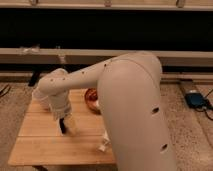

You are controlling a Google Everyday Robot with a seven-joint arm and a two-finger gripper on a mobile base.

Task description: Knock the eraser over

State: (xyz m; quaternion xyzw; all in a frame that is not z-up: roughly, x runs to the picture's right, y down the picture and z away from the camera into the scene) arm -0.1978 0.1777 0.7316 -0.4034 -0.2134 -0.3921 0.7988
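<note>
White arm (132, 105) casing fills most of my view. The fat upper segment takes the right-centre of the frame, and a slimmer perforated link runs from it leftward and down to the wrist over the table. Black panelling (105, 27) spans the whole back, with a pale ledge (100, 54) running across below it. Speckled grey floor (187, 125) shows to the right of the arm.

Wooden table (37, 142), light slats, sits lower left; its right part is hidden behind the arm. Reddish-brown bowl (90, 98) is on the far side of the table, half cut off by the arm's edge, with something pale inside that I can't identify. Blue device (195, 99) lies on the floor at far right, well apart from the table, with a dark cable near it.

Long white stick-shaped object (104, 144) lies on the table near its front, only its left end poking out from behind the arm.

Gripper (64, 119) hangs off the wrist, pointing down at the middle-left of the tabletop, to the left of the bowl and back-left of the white stick. How wide it is set I cannot tell.

Eraser (62, 127): I read the small dark narrow shape right under the gripper as it, roughly upright on the wood with a slight lean. It is just at the gripper's lower end; touching or not I cannot tell, and I can't fully separate it from the gripper's own dark parts.
</note>
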